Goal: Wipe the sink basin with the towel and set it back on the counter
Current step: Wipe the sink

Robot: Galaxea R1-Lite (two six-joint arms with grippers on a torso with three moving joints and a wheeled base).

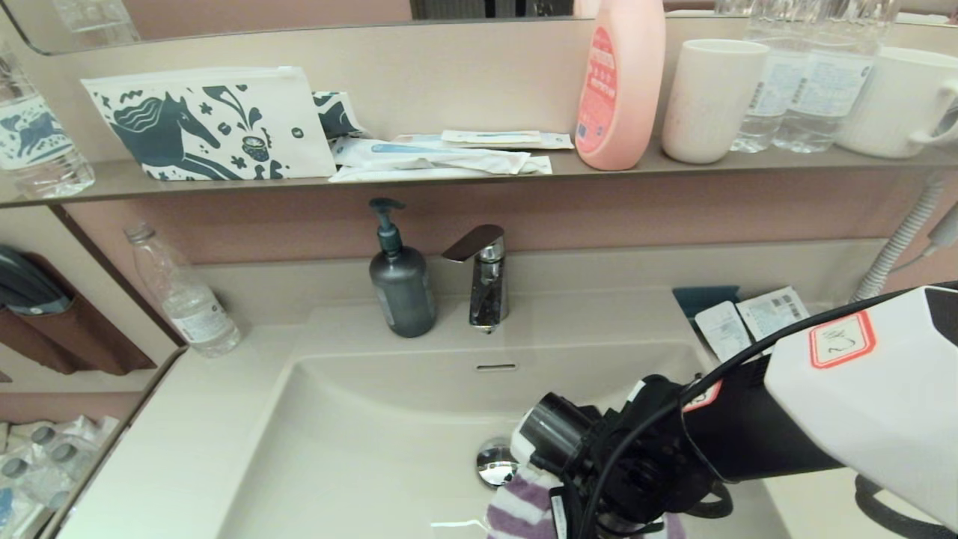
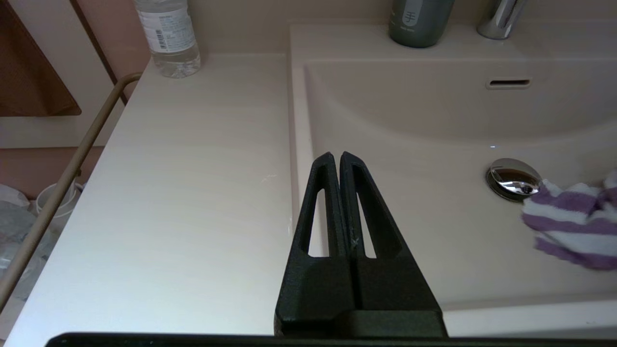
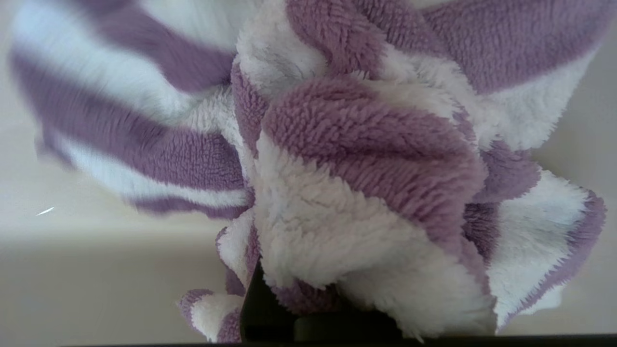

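Observation:
The cream sink basin (image 1: 374,434) has a chrome drain plug (image 1: 495,462) and an overflow slot (image 1: 496,367). My right gripper (image 1: 580,509) reaches down into the basin just right of the plug, shut on the purple-and-white striped towel (image 1: 520,505). In the right wrist view the bunched towel (image 3: 347,168) covers the fingers and rests on the basin floor. My left gripper (image 2: 336,156) is shut and empty, hovering at the basin's left rim beside the counter (image 2: 193,193). From there the towel (image 2: 569,226) lies next to the plug (image 2: 513,177).
A grey soap pump (image 1: 402,288) and chrome faucet (image 1: 485,281) stand behind the basin. A water bottle (image 1: 183,296) sits at the counter's back left, sachets (image 1: 748,318) at the right. The shelf above holds a horse pouch (image 1: 209,123), pink bottle (image 1: 620,82) and cups.

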